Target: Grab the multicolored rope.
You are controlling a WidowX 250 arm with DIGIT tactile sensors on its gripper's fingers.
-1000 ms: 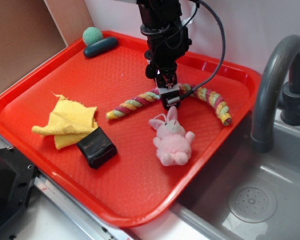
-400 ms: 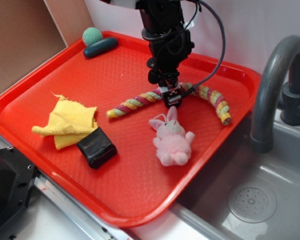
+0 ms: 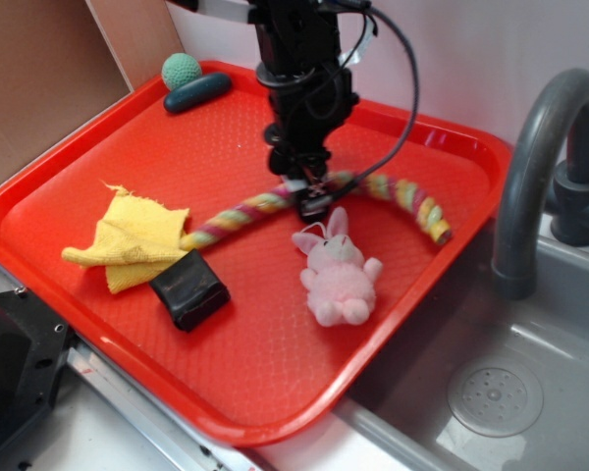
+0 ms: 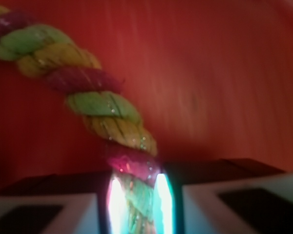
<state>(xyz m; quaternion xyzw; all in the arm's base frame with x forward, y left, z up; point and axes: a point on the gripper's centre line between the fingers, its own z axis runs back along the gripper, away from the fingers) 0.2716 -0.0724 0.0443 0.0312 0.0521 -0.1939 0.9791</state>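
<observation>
The multicolored rope (image 3: 240, 211) of yellow, pink and pale green strands lies across the middle of the red tray (image 3: 98, 157). Its left end reaches the yellow cloth, and its right half (image 3: 412, 201) curves toward the tray's right rim. My gripper (image 3: 307, 199) is shut on the rope near its middle, just above the pink bunny's ears. In the wrist view the rope (image 4: 88, 92) runs from the top left down between my two pads, and my gripper (image 4: 136, 200) pinches it tightly.
A pink plush bunny (image 3: 339, 275) lies just in front of the gripper. A yellow cloth (image 3: 137, 235) and a black block (image 3: 188, 287) sit at the tray's left front. A green ball (image 3: 182, 71) and dark oblong object (image 3: 198, 91) lie at the back. A sink with grey faucet (image 3: 530, 177) is on the right.
The gripper has moved left and slightly toward the front, dragging the rope with it. The rope's left end now touches the yellow cloth.
</observation>
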